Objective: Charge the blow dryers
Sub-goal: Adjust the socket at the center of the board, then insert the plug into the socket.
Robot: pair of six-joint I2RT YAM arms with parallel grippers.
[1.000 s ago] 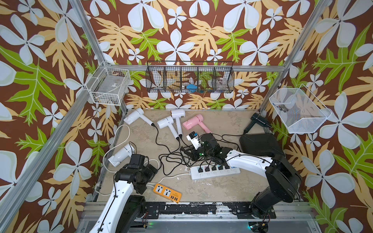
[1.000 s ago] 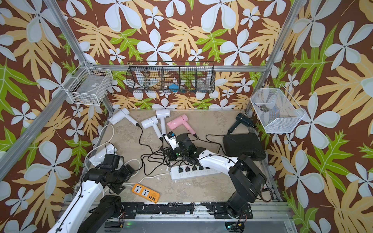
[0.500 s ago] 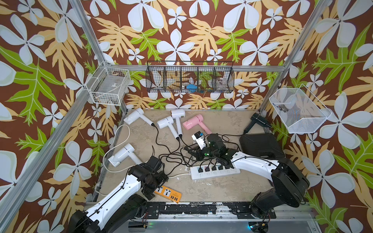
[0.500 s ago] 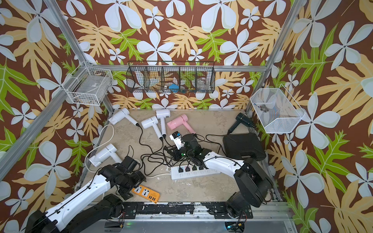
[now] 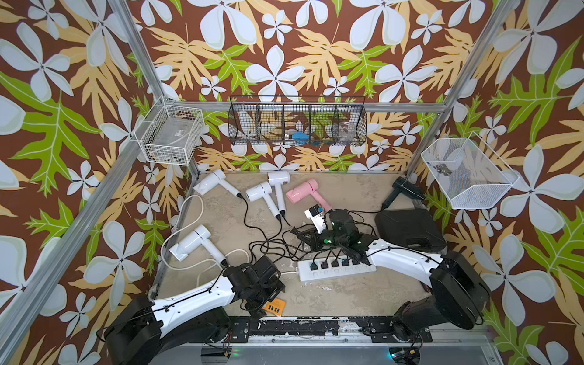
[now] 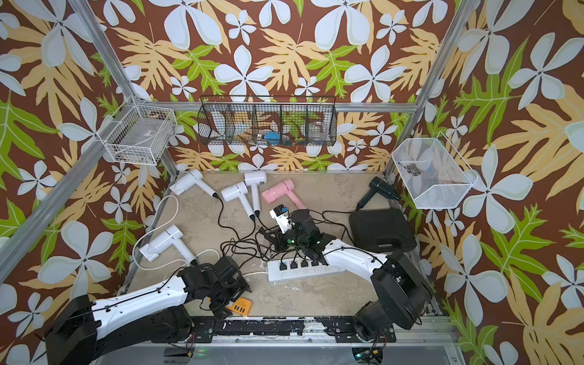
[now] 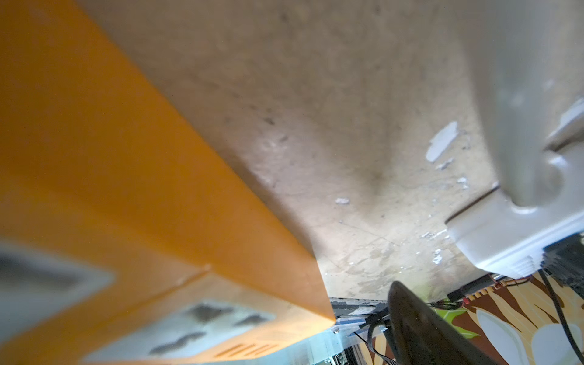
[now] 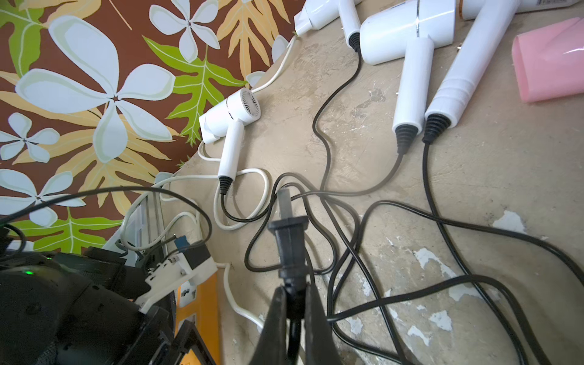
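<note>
The right gripper (image 8: pixel 292 295) is clamped on a black two-prong plug (image 8: pixel 288 240) amid tangled thin black cords (image 8: pixel 347 227), just beside the long white power strip (image 5: pixel 336 270), which holds several plugs. The left gripper (image 5: pixel 264 301) stands with jaws wide apart at the small orange power strip (image 5: pixel 275 308). Four white plastic blow dryers (image 5: pixel 192 243), a pink blow dryer (image 5: pixel 301 192) and a black blow dryer (image 5: pixel 406 188) lie on the mottled beige tabletop (image 5: pixel 347 189).
</note>
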